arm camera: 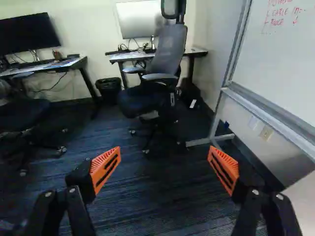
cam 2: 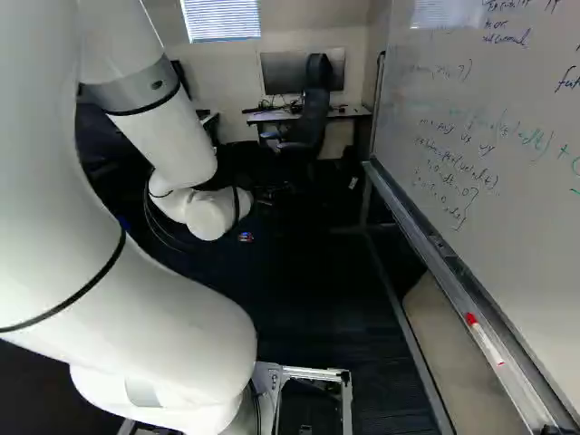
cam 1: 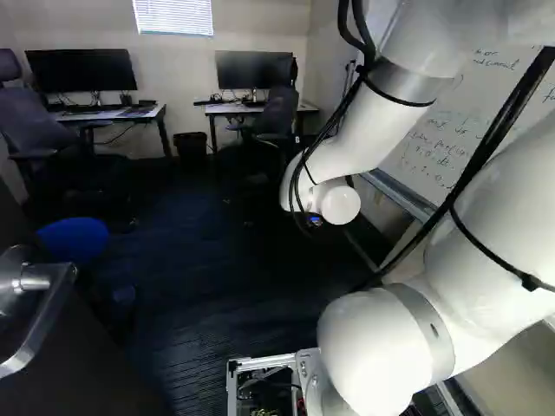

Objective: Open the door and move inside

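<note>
Only the left base view gives me the door (cam 1: 82, 373): its dark panel fills the lower left corner of the frame, standing open, with the room's floor showing beyond its edge. Its metal lever handle (cam 1: 43, 316) sits at the left edge, well apart from my arm (cam 1: 347, 139), which comes down from the upper right. Just past the handle is a blue chair (cam 1: 74, 239), and I find neither handle nor blue chair in the other two views.

The wrist view shows me my gripper (arm camera: 164, 158): fingers spread wide, orange pads (arm camera: 106, 168) apart, nothing touched by them. Ahead of them stands a dark office chair (arm camera: 165, 54), with a bin (arm camera: 108, 89) beside the desk. That view also has a wall outlet (arm camera: 266, 132).

Only the right base view shows me a red-and-white marker (cam 2: 486, 341), at lower right on the tray of the whiteboard (cam 2: 507, 245).
</note>
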